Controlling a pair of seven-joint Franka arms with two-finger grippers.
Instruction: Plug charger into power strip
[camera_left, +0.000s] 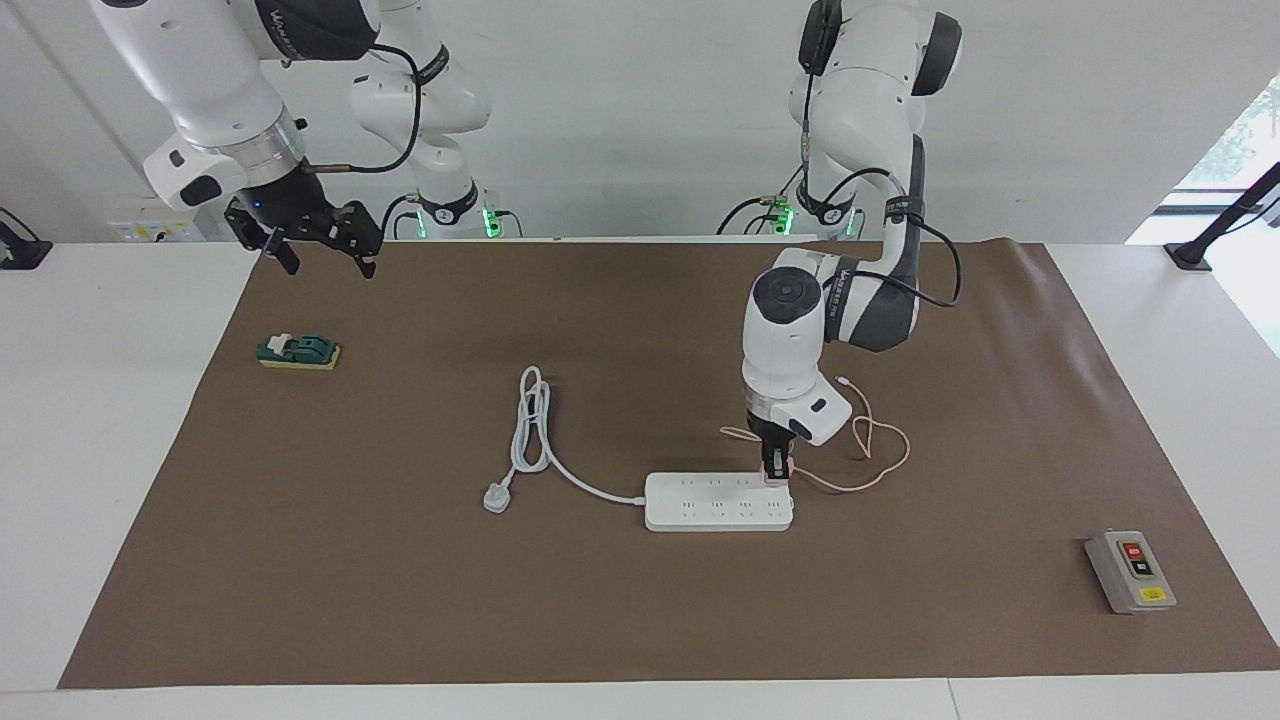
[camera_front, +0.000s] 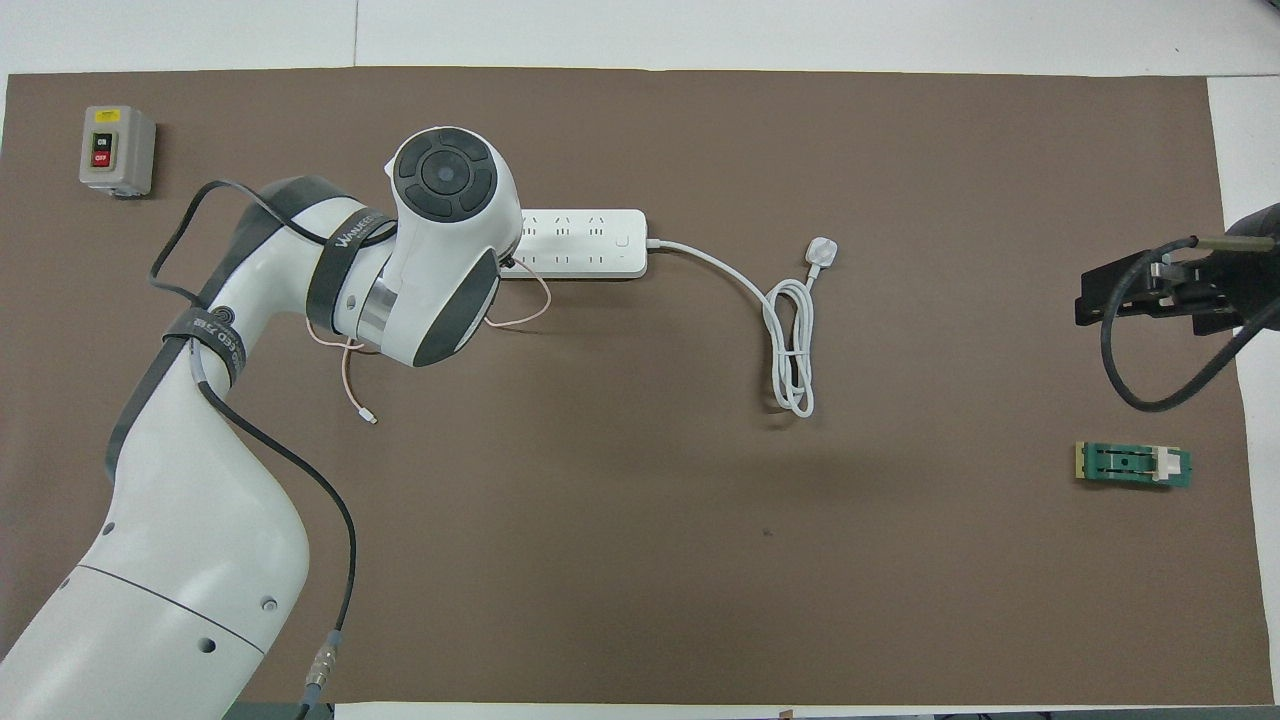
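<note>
The white power strip (camera_left: 700, 503) lies flat on the brown mat and also shows in the overhead view (camera_front: 590, 243). My left gripper (camera_left: 776, 470) points straight down over the strip's end toward the left arm's side. It is shut on the small pink charger (camera_left: 779, 477), which sits on the strip's top at that end. The charger's thin pink cable (camera_left: 885, 440) (camera_front: 345, 378) loops on the mat beside the strip. In the overhead view the left wrist hides the gripper and the charger. My right gripper (camera_left: 318, 248) hangs open and waits above the mat near its side edge.
The strip's thick white cord (camera_left: 530, 420) is coiled on the mat and ends in a white three-pin plug (camera_left: 497, 497). A grey box with red and black buttons (camera_left: 1130, 572) lies toward the left arm's end. A green block (camera_left: 298, 352) lies below the right gripper.
</note>
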